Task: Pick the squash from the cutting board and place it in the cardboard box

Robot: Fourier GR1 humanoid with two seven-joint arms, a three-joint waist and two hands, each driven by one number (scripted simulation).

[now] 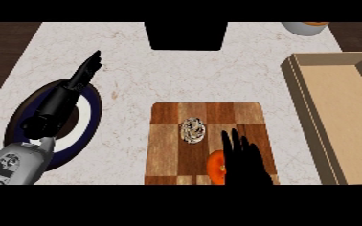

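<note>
A wooden cutting board (170, 163) lies at the lower middle of the counter. Two things rest on it: a round mottled cream-and-brown item (192, 130) near its centre and a round orange item (215, 166) near its front edge. I cannot tell which of them is the squash. My right hand (245, 165) is open over the board with its fingers straight and pointing away. It covers the orange item's right side. The cardboard box (332, 115) stands open at the right edge. My left hand (86, 71) is open at the far left, away from the board.
A dark-rimmed white plate (90, 119) lies under my left forearm. A black block (186, 36) sits at the counter's far edge, and a white bowl (304, 27) shows at the top right. Bare counter lies between the board and the box.
</note>
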